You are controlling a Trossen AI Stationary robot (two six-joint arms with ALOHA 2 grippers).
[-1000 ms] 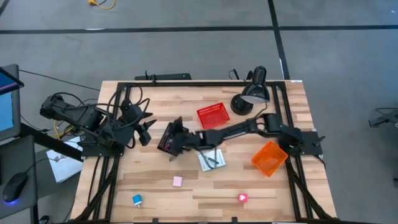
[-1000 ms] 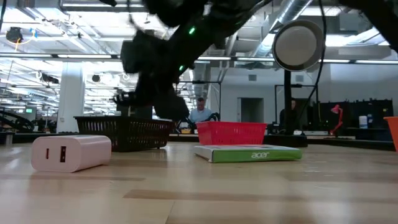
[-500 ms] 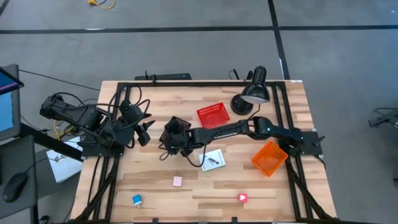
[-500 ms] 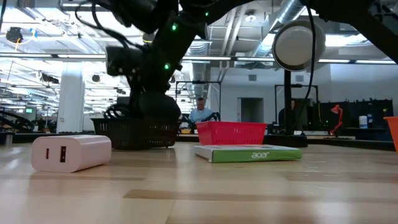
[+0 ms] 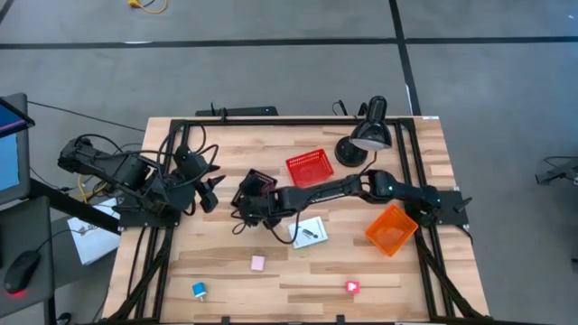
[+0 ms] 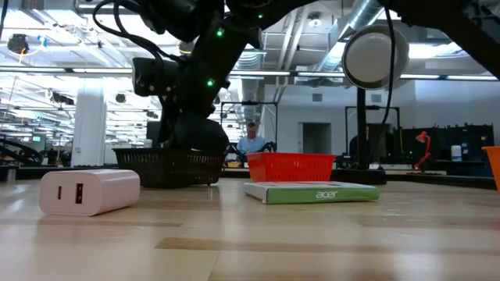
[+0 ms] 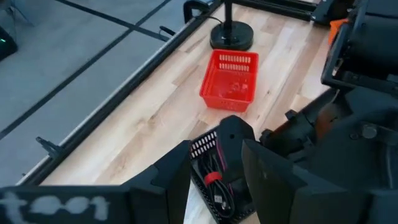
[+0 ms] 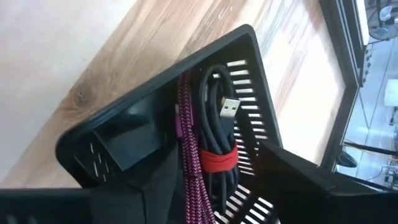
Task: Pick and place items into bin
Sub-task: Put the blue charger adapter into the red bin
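Observation:
The black bin (image 5: 256, 186) stands left of the table's middle. In it lie a maroon cord (image 8: 189, 149) and a black USB cable bound with a red band (image 8: 217, 118). My right gripper (image 8: 217, 158) is open and reaches down into the bin (image 6: 168, 165), with a finger on either side of the cords. My left gripper (image 5: 212, 191) waits open just left of the bin. Flat on the wood lie the white card with a black piece (image 5: 310, 232), a pink block (image 5: 258, 263), a blue cube (image 5: 199, 290) and a red-pink piece (image 5: 352, 287).
A red basket (image 5: 310, 167) and a black desk lamp (image 5: 366, 135) stand behind the right arm. An orange bin (image 5: 391, 228) sits at the right. Bare wood lies between the card and the near edge. The table frame's black rails run along both sides.
My right gripper has gone a little toward the near edge and down from above the black bin into it. The bin has shifted slightly with it. The white card, crossed by a cable before, now lies in plain view.

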